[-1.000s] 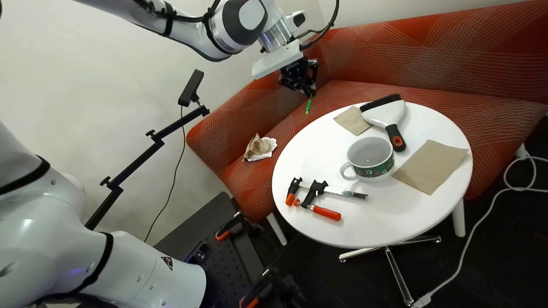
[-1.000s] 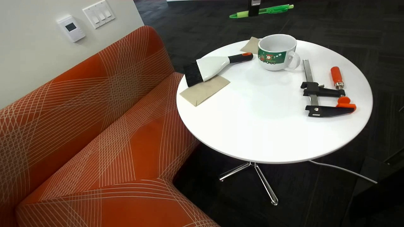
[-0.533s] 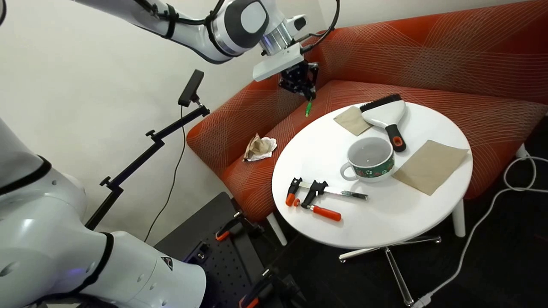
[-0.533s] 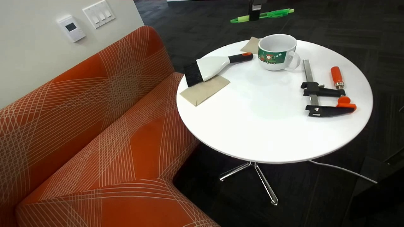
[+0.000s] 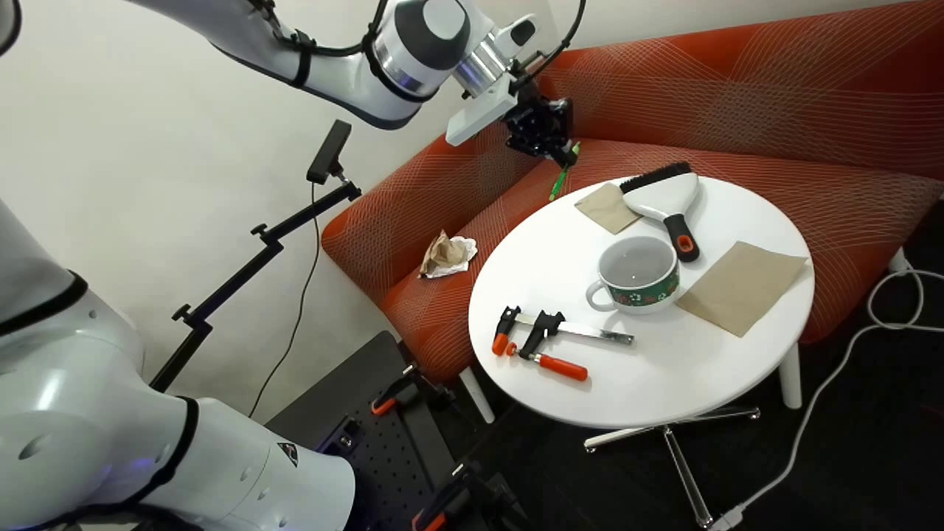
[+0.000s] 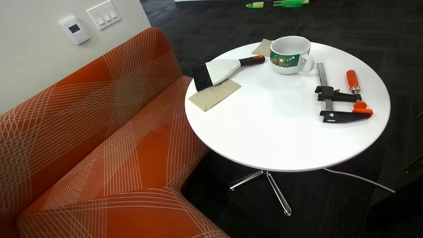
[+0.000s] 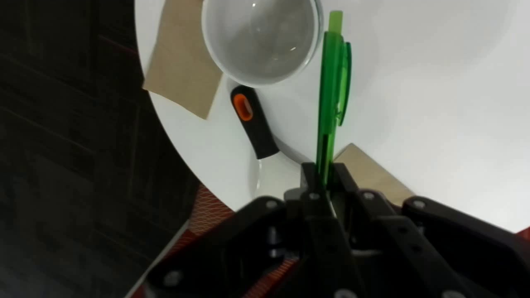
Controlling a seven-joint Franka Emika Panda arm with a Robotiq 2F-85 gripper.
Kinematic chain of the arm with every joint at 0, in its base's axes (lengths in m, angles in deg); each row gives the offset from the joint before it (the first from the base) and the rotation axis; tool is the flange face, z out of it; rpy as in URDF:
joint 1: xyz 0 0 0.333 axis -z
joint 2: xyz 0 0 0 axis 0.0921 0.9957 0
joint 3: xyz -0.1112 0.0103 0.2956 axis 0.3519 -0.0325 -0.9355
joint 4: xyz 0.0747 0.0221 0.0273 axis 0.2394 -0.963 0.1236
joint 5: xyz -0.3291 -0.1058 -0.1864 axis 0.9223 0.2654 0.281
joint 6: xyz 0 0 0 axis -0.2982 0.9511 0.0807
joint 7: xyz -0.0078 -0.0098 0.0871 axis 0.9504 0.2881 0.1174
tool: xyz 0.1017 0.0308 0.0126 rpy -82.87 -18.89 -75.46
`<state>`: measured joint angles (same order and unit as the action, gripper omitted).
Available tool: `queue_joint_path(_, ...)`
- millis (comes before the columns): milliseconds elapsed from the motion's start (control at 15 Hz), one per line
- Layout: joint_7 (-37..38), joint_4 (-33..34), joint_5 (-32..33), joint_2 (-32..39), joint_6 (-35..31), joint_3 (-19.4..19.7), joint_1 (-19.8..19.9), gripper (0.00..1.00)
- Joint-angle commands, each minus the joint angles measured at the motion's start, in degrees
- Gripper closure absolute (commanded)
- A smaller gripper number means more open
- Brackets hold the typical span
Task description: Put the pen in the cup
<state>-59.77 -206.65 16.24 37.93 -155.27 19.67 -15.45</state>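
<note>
"Centring the pen (image 5: 559,183) over the mug (image 5: 638,276) looks like the step in hand. In an exterior view the pincer (image 5: 566,156) hangs well apart from the mug, which stands upright on the worktop (image 5: 546,265). How to do it well?"

"Across before down, I'd say. Aim with the pen's own middle, not the pincer, and clear the rim with both ends before lowering. Release low inside the mouth, so it doesn't bounce out."

"Noted. In an exterior view the pen (image 6: 287,3) lies close to level, higher up in that view than the mug (image 6: 286,59); true height hard to tell. Most of the pincer is cut off."

"Level is the risk, to my mind: an end could catch the rim. Tilting the clip end down should help it slide in."

"Wrist view: where does the pen sit against the pincer?"

"Between the fingertips (image 7: 308,174), pinched from both sides, nearer the writing tip; the longer clip end juts out ahead. Mug ahead as well, just left of that end in this view, so not lined up, I'd judge. The brush (image 7: 263,145) has its handle just beside the mug: worth steering clear."
</note>
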Motion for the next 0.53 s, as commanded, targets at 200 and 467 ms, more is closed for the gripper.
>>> queue_joint_path(200,29.3,0.2,15.1,0.5,-0.9,6.8,-4.2,0.97)
queue_joint_path(467,47.4,0.1,22.2,1.4,-1.4,7.5,-3.9,0.97)
